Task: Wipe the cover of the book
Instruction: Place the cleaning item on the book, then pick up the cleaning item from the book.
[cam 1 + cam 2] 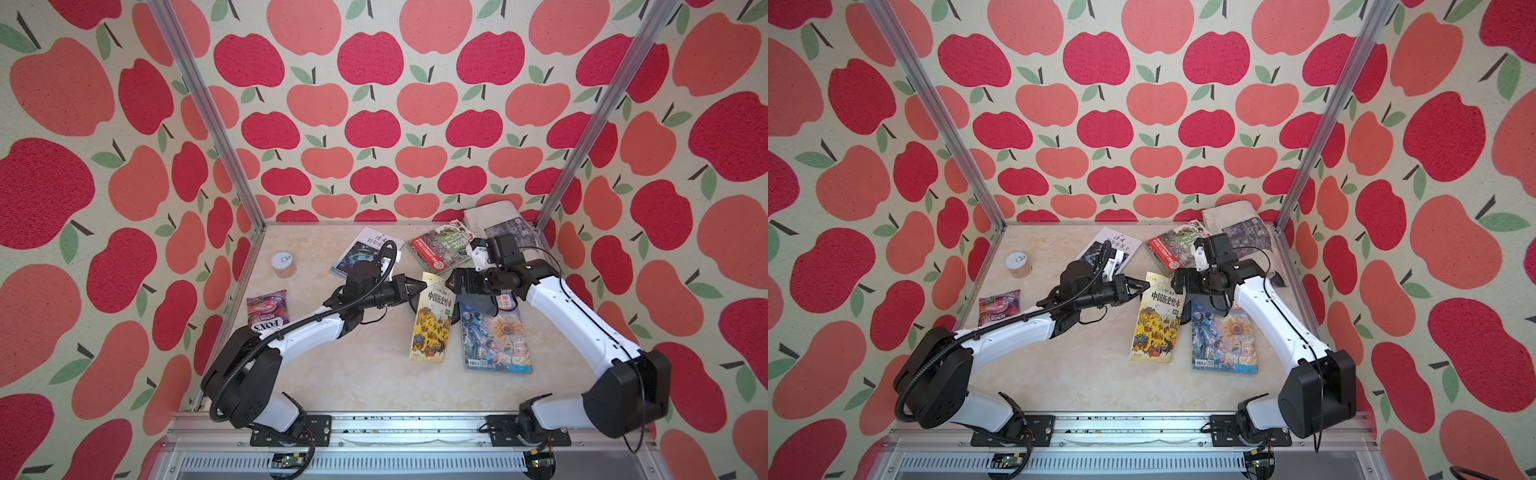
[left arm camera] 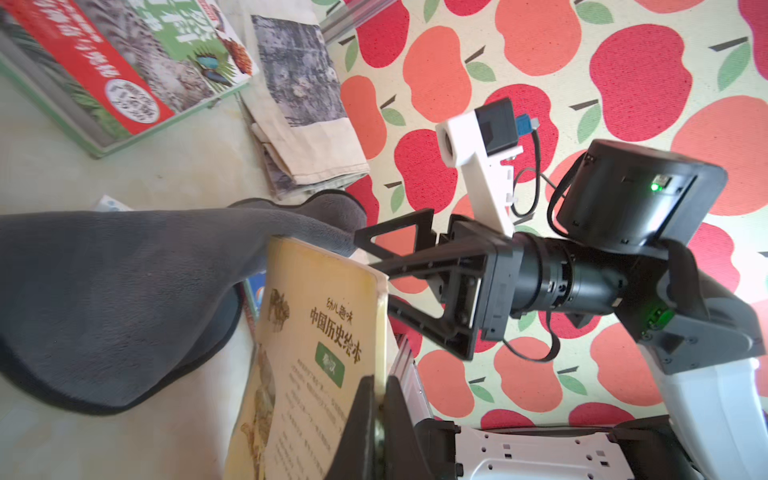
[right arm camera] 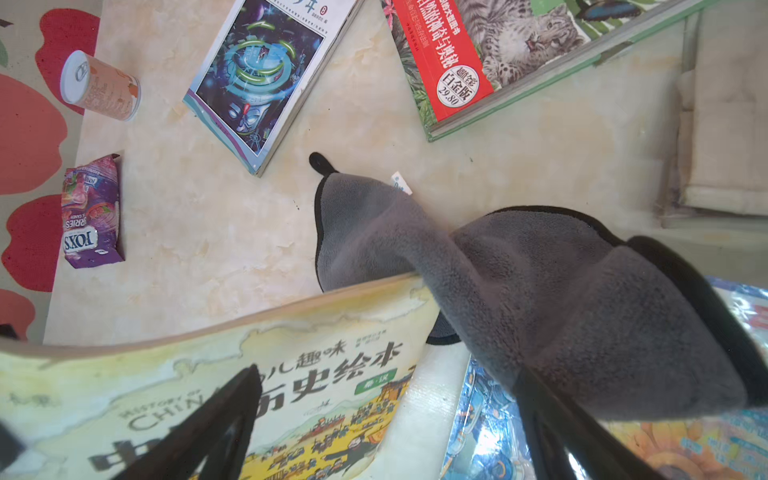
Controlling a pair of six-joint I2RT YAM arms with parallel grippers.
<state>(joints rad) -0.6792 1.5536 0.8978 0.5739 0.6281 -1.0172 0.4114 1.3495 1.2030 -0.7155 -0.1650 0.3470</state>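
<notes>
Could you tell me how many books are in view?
4: the yellow book mid-table, the sunflower book beside it, the space magazine and red-green book behind. The beige thing at the rear corner is folded cloth.

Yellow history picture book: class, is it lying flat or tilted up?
Tilted up. The left pincer is shut on the picture book's edge, holding that end off the table; a grey cloth drapes over its corner.

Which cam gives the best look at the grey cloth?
Right wrist: the grey cloth is clearest, draped over the yellow book. Left wrist shows it large but soft. In both top views the right arm hides most of it.
</notes>
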